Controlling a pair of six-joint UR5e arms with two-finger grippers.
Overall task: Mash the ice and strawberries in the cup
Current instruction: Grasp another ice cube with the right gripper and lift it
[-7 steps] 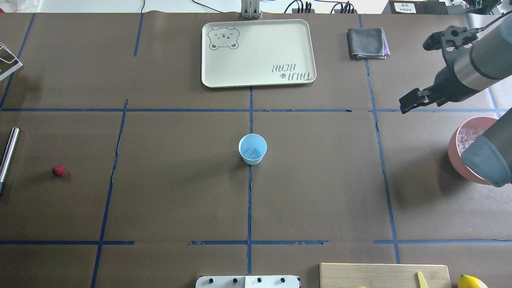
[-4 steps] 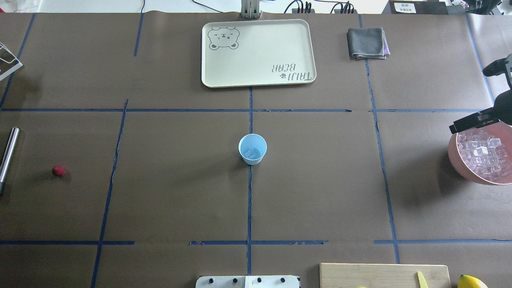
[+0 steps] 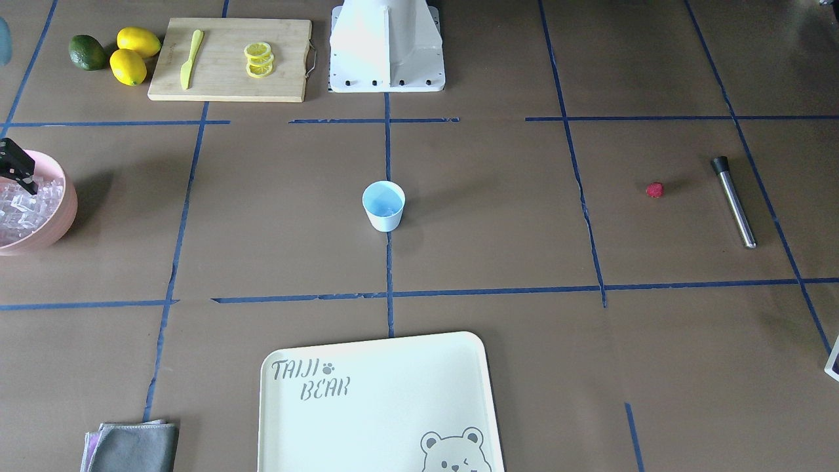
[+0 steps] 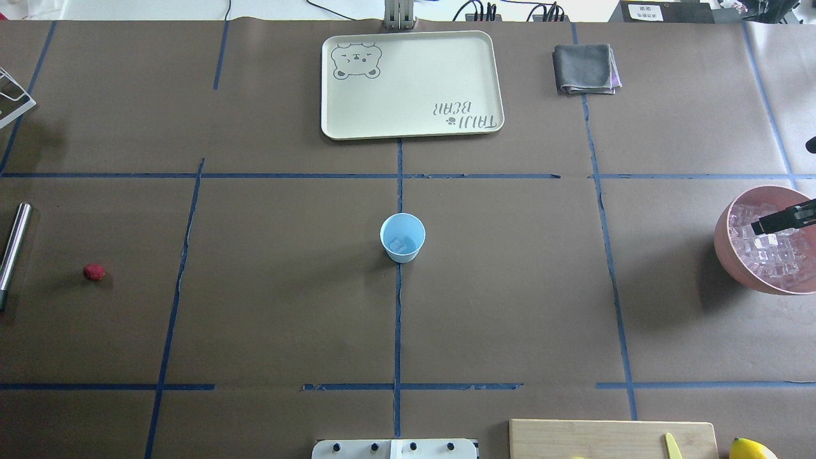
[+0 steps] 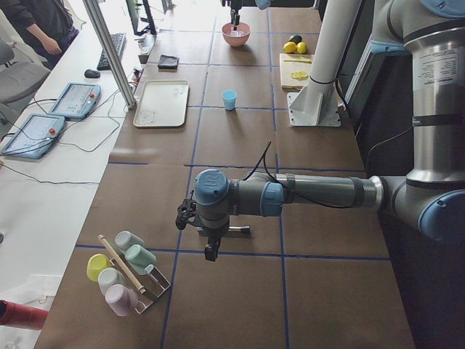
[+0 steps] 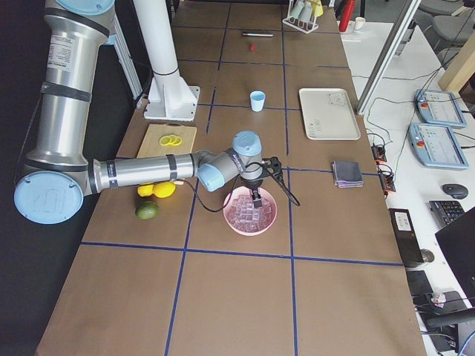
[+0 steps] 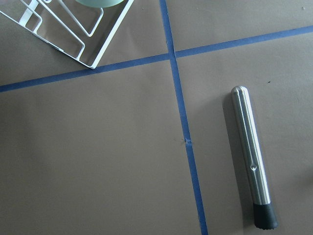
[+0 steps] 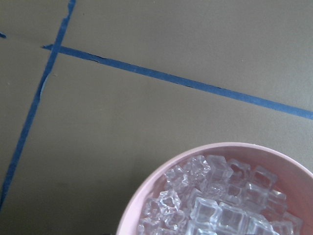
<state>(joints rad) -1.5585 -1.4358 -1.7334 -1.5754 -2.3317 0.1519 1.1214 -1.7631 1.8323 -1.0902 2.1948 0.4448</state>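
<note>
Right arm (image 6: 141,172): forearm level and low, stretched out from the base. Wrist bent, right gripper (image 6: 256,199) pointing straight down. Overhead view: only its dark tip shows, at the 3 o'clock edge; finger gap not readable.
Left arm (image 5: 320,190): forearm level, bent at the elbow. Left gripper (image 5: 210,251) points down, hanging low; finger gap not readable.

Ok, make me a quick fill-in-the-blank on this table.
1. The cup is light ___.
2. The right gripper hangs over the ___ bowl of ice.
3. The strawberry on the table is ___.
4. The tray shows a cartoon ___.
Missing words: blue; pink; red; bear.
</note>
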